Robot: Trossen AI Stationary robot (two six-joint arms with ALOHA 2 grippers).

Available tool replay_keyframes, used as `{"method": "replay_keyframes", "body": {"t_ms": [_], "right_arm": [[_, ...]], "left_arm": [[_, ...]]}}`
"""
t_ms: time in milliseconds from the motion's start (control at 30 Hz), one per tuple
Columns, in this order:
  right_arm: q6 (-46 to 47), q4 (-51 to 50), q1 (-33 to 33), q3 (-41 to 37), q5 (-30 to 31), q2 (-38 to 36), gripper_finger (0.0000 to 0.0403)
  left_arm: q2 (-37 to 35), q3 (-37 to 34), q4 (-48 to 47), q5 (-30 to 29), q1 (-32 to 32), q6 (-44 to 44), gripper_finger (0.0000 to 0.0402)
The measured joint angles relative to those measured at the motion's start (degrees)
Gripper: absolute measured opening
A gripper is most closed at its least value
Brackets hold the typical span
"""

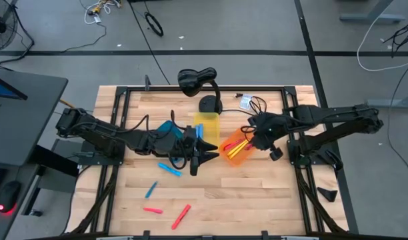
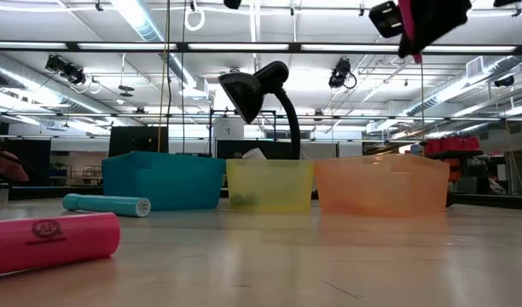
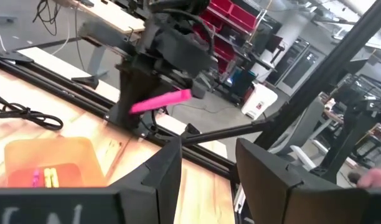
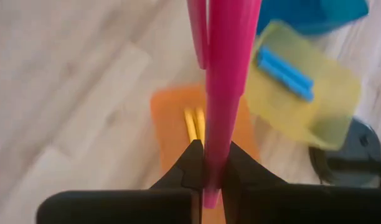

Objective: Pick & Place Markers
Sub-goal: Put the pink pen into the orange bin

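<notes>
Right wrist view is showing the right claw [image 4: 208, 163] clamped on a pink marker [image 4: 223, 81], which is being held above the orange bin [image 4: 172, 118], where yellow markers [image 4: 195, 126] are already lying. A miss could be caused if the marker is let go while it is tilted: its long end is sticking up out of the claw near the yellow bin [image 4: 315, 106], where a blue marker [image 4: 285, 73] is sitting, so it might bounce off a rim or fall into the wrong bin.

In the high view the left claw [image 1: 199, 159] is being held just beside the orange bin [image 1: 236, 148] and near the right claw [image 1: 252, 139], so a collision between the two arms is being risked if either is swung across the bins. Its fingers [image 3: 158, 180] are being shown parted with nothing between them. The lamp [image 1: 199, 83] and its base are standing just behind the bins, so room on that side is tight, and the cable near the right arm could be snagged.

Open worktop [image 1: 257, 193] is being left toward the front edge, where a blue marker [image 1: 169, 169], another blue one [image 1: 151, 191], a pink one [image 1: 153, 211] and a red one [image 1: 181, 216] are still lying well apart. The last two are lying close to the front edge, so a careless nudge could be sending them off.
</notes>
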Motion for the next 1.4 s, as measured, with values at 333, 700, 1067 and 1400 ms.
{"method": "replay_keyframes", "body": {"t_ms": [333, 700, 1067, 1400], "right_arm": [[-10.0, -11.7, -3.5, 0.0, 8.6, 0.1, 0.0019], [-11.8, -14.7, -4.0, 0.0, 14.6, 10.7, 0.0019], [-11.7, -9.9, -4.1, 0.0, 15.5, 21.7, 0.0019], [-11.3, -6.4, -4.1, 0.0, 13.3, 29.6, 0.0019]], "left_arm": [[0.0, 0.0, -0.4, 0.0, 0.0, 0.0, 0.0158], [0.0, 0.0, -0.7, -1.5, 0.0, 0.1, 0.0158], [0.0, 0.0, -0.8, -1.5, 0.0, 0.2, 0.0158], [0.0, 0.0, -0.8, 2.4, 0.0, 0.1, 0.0158]]}}
